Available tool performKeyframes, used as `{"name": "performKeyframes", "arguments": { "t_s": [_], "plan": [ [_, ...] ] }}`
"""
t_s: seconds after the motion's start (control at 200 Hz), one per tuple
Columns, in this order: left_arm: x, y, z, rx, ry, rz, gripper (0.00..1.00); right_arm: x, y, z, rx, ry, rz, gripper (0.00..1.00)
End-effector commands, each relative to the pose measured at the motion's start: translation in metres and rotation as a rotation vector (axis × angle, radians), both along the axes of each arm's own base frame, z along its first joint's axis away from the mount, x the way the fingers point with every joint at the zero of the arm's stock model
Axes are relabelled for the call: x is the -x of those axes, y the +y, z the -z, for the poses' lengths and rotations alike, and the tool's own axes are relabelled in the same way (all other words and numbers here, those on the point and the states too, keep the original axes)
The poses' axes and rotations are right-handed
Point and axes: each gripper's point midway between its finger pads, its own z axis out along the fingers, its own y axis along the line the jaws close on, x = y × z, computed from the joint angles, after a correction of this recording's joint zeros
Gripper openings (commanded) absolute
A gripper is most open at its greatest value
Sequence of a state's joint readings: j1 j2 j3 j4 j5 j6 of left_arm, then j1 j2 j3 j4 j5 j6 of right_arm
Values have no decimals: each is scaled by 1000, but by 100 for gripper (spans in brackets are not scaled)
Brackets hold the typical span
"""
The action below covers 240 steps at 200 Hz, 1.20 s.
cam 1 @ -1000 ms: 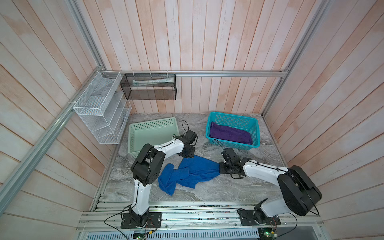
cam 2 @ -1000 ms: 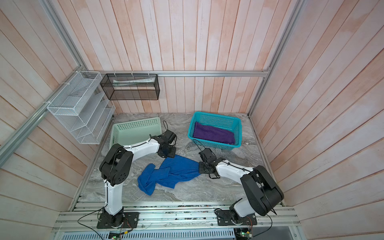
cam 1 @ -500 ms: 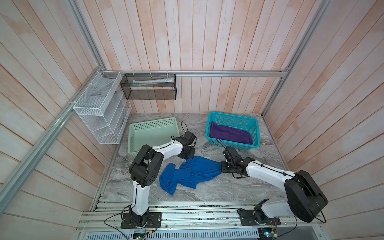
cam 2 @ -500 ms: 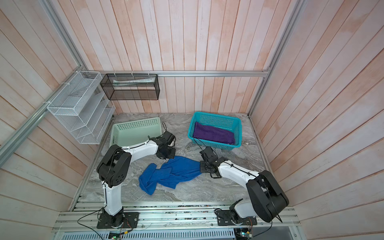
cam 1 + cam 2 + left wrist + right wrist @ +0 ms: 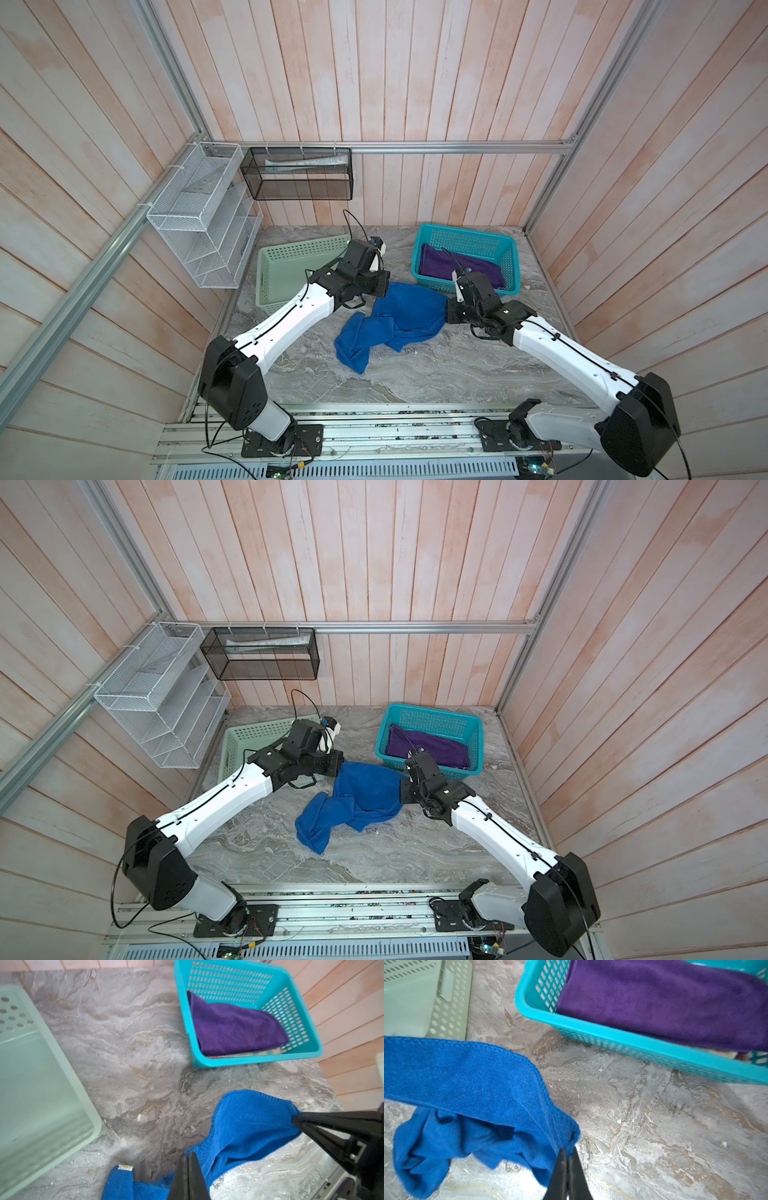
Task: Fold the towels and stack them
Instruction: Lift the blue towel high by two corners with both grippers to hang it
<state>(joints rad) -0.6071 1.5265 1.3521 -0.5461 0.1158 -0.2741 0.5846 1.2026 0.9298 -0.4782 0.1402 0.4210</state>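
Pale wooden planks are enclosing a grey marbled counter (image 5: 415, 374), above which the blue towel (image 5: 399, 316) is being held up by its far hem. One end of that hem is being pinched by the left pincer (image 5: 188, 1159), whose jaws are being kept fully closed on the cloth. The other end is being clamped just as tightly by the right pincer (image 5: 566, 1154). The held hem is being carried roughly side to side between the two, with some slack in it. The rest of the cloth is being left crumpled on the counter toward the near side.

The purple towel (image 5: 457, 266) is being kept folded in the teal basket (image 5: 428, 279), just beyond the right pincer. The mint basket (image 5: 282, 270) is being partly hidden behind the left arm.

For spreading, the pincers are judged to be needing to be drawn apart along the hem's own line. Each corner is being served by its nearer arm.
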Motion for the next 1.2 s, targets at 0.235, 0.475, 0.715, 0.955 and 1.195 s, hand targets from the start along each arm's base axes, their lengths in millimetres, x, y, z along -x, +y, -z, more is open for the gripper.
{"name": "performKeyframes", "arguments": {
  "t_s": [0.235, 0.475, 0.715, 0.955, 1.195],
  "plan": [
    [27, -2, -195, 196, -426, 169, 0, -15, -18, -189, 26, -395, -15, 0],
    [73, 12, -308, 249, -628, 149, 0, -3, -21, -320, 23, -591, -84, 0],
    [139, 20, -399, 331, -804, 183, 0, 41, -40, -447, -79, -819, -102, 0],
    [177, 26, -438, 447, -874, 230, 0, 85, -66, -500, -191, -1028, -77, 0],
    [149, 38, -446, 342, -965, 76, 0, 77, -75, -521, -145, -1129, -6, 0]
  ]
}}
